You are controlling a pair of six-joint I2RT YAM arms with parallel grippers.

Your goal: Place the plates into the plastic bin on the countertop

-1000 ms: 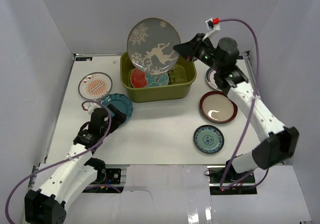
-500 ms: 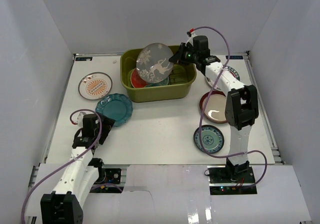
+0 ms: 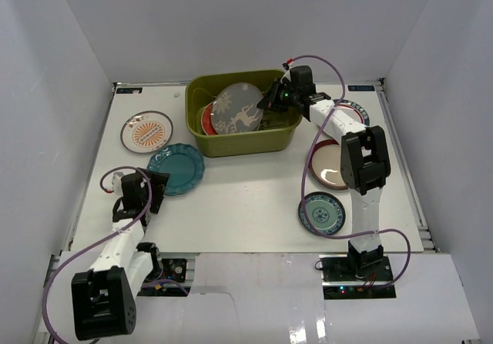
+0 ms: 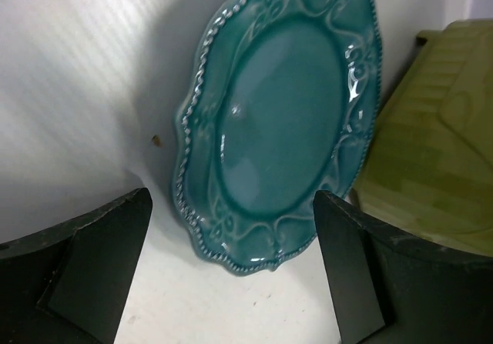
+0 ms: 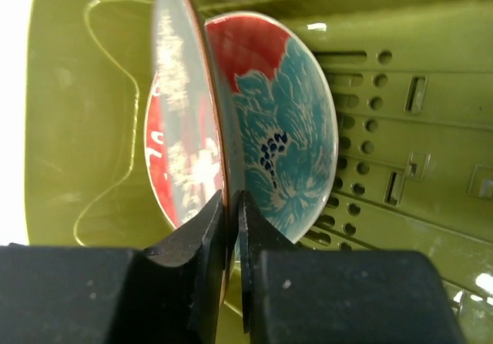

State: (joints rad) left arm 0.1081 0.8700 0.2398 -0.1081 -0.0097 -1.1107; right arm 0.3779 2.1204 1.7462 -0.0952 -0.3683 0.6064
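Olive-green plastic bin (image 3: 243,145): we see it standing on the white countertop (image 3: 246,198), toward the far middle, and we place everything else from it.
Grey deer plate (image 3: 237,109): inside the bin, standing tilted on its edge, with the white deer facing up toward the overhead camera.
Red-teal floral plate (image 5: 285,128): inside the bin, close behind the Grey deer plate; we cannot tell whether the two touch.
Right gripper (image 5: 233,205): it reaches into the bin from the bin's right side, its two fingers pinched onto the rim of the Grey deer plate.
Teal scalloped plate (image 3: 176,168): flat on the countertop, just off the bin's front-left corner.
Left gripper (image 4: 231,205): front-left of the bin, beyond the Teal scalloped plate; its fingers are spread wide, hold nothing and point at that plate.
Orange sunburst plate (image 3: 146,131): flat, left of the bin.
Maroon-rimmed cream plate (image 3: 323,171): front-right of the bin, partly hidden by the right arm (image 3: 362,159).
Small teal plate (image 3: 320,213): front-right of the bin, farther from it than the cream plate.
Ringed white plate (image 3: 358,113): right of the bin, mostly hidden behind the right arm.
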